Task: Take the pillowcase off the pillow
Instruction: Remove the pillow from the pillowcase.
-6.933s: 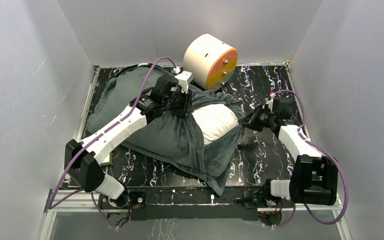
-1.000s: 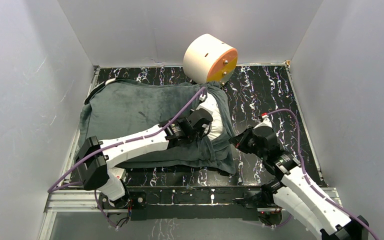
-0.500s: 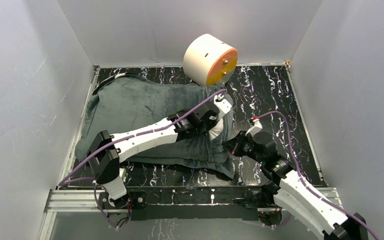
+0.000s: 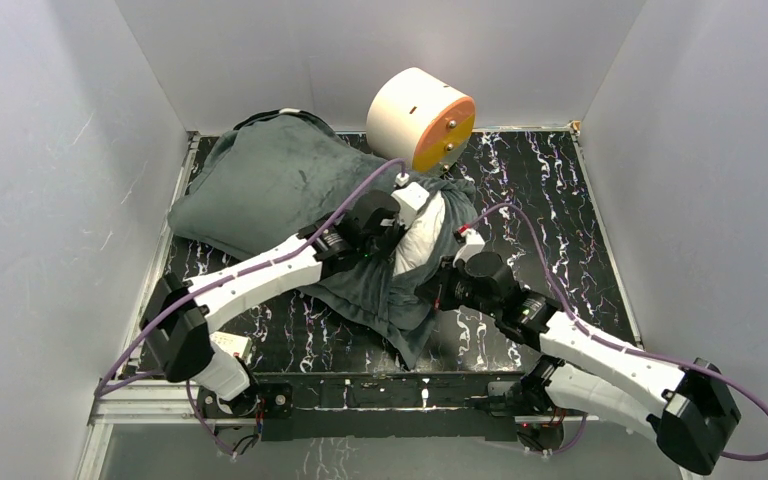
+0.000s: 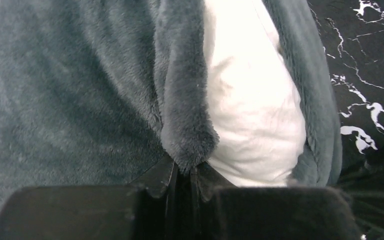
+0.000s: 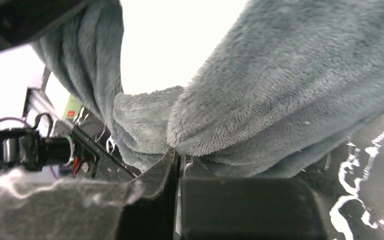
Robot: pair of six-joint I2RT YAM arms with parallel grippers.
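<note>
The pillowcase (image 4: 270, 185) shows its plain dark grey side and is bunched up at the back left of the table, lifted into a mound. The white pillow (image 4: 422, 232) pokes out of its open right end. My left gripper (image 4: 388, 228) is shut on the upper edge of the pillowcase opening (image 5: 187, 140), with the pillow (image 5: 252, 115) right beside it. My right gripper (image 4: 438, 292) is shut on the lower edge of the pillowcase (image 6: 260, 105) just below the pillow. No zebra stripes show.
A cream-and-orange cylinder (image 4: 422, 120) stands at the back centre, close behind the pillow's end. The black marbled tabletop (image 4: 550, 200) is walled by grey panels on three sides. A small white box (image 4: 228, 346) lies near the left arm's base.
The left gripper has moved slightly toward the front and down, with the pillowcase heaped into a taller mound at the back left. The right gripper has moved left and inward. More white pillow shows.
</note>
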